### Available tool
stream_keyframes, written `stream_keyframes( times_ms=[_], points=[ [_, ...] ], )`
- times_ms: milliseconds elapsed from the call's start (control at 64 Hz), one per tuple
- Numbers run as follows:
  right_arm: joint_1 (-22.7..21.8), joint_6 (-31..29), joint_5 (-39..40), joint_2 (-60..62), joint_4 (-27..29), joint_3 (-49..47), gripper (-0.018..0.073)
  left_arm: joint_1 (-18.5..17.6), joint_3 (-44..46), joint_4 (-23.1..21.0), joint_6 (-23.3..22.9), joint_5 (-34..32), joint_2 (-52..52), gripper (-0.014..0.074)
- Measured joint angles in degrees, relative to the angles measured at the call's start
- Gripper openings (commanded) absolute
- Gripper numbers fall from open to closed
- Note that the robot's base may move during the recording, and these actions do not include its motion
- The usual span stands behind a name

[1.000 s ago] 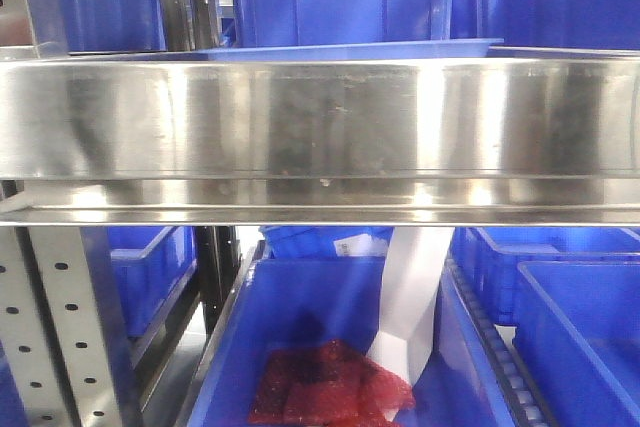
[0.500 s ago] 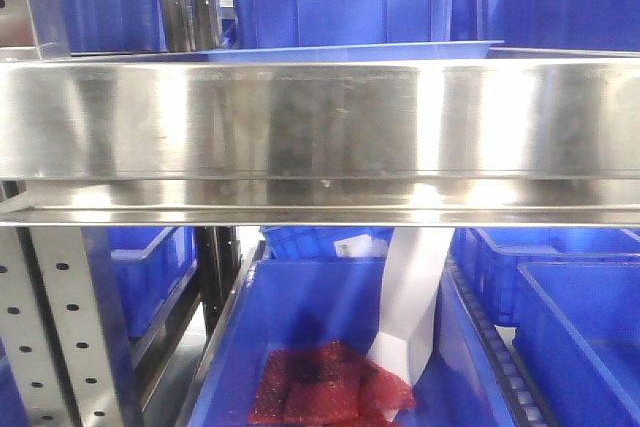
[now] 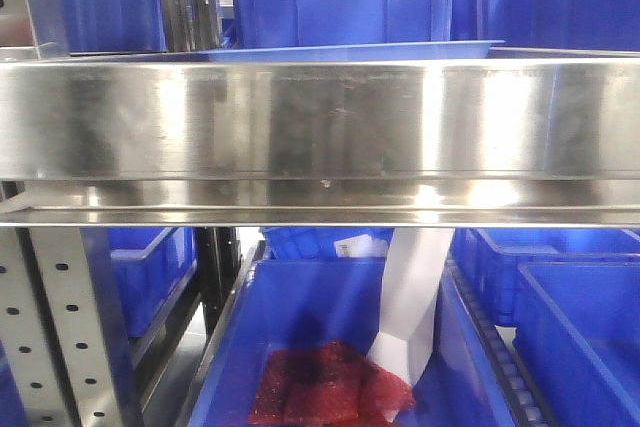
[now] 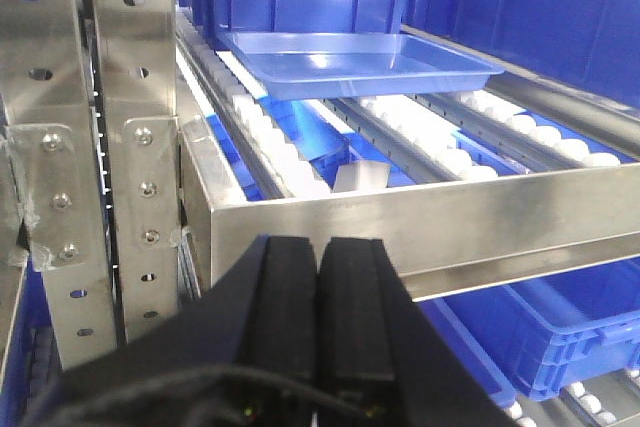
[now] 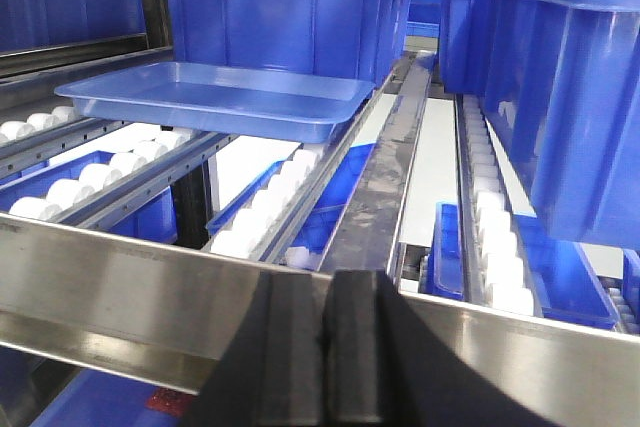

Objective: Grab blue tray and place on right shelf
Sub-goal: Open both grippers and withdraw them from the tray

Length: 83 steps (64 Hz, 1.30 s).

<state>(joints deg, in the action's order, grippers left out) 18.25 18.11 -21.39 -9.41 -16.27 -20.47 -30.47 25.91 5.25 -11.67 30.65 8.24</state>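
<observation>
The blue tray (image 4: 355, 62) lies flat on the white rollers of the shelf (image 4: 420, 217), set back from the steel front lip. It also shows in the right wrist view, blue tray (image 5: 215, 97), and only as a thin sliver over the lip in the front view, blue tray (image 3: 350, 50). The shelf's shiny lip (image 3: 320, 117) fills the front view. My left gripper (image 4: 320, 247) is shut and empty, on the near side of the lip, well short of the tray. My right gripper (image 5: 325, 282) is likewise shut and empty before the lip (image 5: 120, 287).
Deep blue bins stand behind the tray (image 5: 280, 17) and on the right lane (image 5: 580, 97). Perforated uprights (image 4: 100, 147) rise at the left. Below the shelf, a bin (image 3: 300, 307) holds a red bag (image 3: 330, 382) and a white strip (image 3: 410, 297).
</observation>
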Motion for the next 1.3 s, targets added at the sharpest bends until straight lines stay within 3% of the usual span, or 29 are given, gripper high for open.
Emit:
stream_keyframes(
  times_ms=[391,469,594,703,812,1000,1297],
  points=[
    [0.0,-0.1,0.1,0.0,0.0,0.0,0.0057,0.6,0.0,-0.1,0.0,-0.1,0.0,-0.0048],
    [0.0,-0.1,0.1,0.0,0.0,0.0,0.0057,3.6,-0.2,-0.7,1.1,-0.1,-0.6,-0.0048],
    [0.0,-0.1,0.1,0.0,0.0,0.0,0.0057,10.8,-3.6,-5.3,7.5,-2.0,-3.3,-0.0048],
    [0.0,-0.1,0.1,0.0,0.0,0.0,0.0057,18.0,-10.1,-8.0,9.0,-8.1,-6.9,-0.0048],
    [0.0,-0.1,0.1,0.0,0.0,0.0,0.0057,22.3,-18.5,-9.0,9.5,-16.5,-8.8,-0.0048],
    [0.0,-0.4,0.2,0.0,0.0,0.0,0.0057,25.3,-27.5,-11.0,9.5,-27.8,-8.9,-0.0048],
    [0.0,-0.4,0.4,0.0,0.0,0.0,0.0057,25.5,-27.5,-12.0,9.6,-28.4,-8.9,-0.0048]
  ],
)
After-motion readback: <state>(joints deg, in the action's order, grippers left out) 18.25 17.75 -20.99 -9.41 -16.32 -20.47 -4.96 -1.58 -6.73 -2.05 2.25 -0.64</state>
